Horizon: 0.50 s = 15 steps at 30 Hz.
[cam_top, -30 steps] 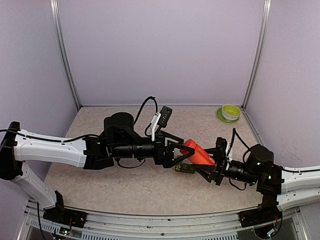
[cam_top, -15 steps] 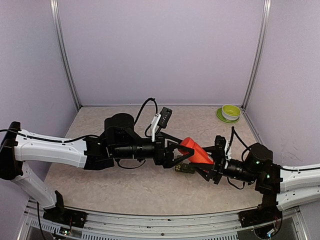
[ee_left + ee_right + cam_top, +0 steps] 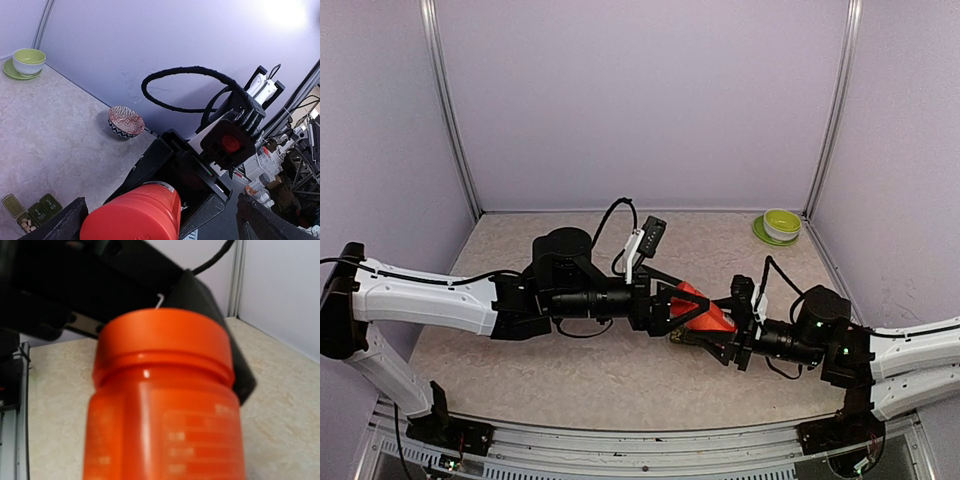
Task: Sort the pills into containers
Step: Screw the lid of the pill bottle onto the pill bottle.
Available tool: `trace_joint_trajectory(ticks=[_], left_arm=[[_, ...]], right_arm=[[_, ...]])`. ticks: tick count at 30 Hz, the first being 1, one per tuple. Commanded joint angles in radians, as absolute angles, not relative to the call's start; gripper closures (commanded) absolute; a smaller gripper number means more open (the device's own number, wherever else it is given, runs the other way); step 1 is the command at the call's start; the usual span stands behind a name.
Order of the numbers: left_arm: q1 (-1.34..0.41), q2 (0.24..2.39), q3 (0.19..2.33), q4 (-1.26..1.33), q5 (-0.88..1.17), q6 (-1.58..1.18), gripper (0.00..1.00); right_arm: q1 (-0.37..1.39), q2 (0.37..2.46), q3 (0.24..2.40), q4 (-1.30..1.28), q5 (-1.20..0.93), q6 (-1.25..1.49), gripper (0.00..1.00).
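Note:
The red-orange bottle (image 3: pixel 705 310) hangs in the air between my two grippers, and its cap (image 3: pixel 132 215) points at the left one. My right gripper (image 3: pixel 722 332) is shut on the bottle's body, which fills the right wrist view (image 3: pixel 165 410). My left gripper (image 3: pixel 680 305) is open, with its jaws on either side of the cap. One finger (image 3: pixel 60 225) is next to the cap and the other stands well apart. The dark-green containers (image 3: pixel 31 210) lie on the table below with lids open and pills in one box. They are partly hidden in the top view (image 3: pixel 682 338).
A green bowl on a green saucer (image 3: pixel 781 224) stands at the back right corner and also shows in the left wrist view (image 3: pixel 28 59). A small patterned bowl (image 3: pixel 126 121) sits near the right wall. Purple walls enclose the table on three sides.
My right arm has moved left with the bottle, bringing its cap in between the left gripper's fingers. The left arm has barely moved.

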<state>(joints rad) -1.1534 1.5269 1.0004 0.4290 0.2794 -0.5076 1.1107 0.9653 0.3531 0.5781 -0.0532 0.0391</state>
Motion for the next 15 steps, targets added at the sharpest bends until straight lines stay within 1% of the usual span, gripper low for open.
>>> trace_joint_trajectory(ticks=[1, 15], left_arm=[[-1.167, 1.538, 1.04, 0.455, 0.306, -0.497, 0.01], [-1.175, 1.536, 1.042, 0.467, 0.316, -0.5, 0.01]], right_arm=[[1.121, 1.001, 0.396, 0.611, -0.056, 0.05, 0.84], [1.134, 1.112, 0.413, 0.682, -0.095, 0.061, 0.84]])
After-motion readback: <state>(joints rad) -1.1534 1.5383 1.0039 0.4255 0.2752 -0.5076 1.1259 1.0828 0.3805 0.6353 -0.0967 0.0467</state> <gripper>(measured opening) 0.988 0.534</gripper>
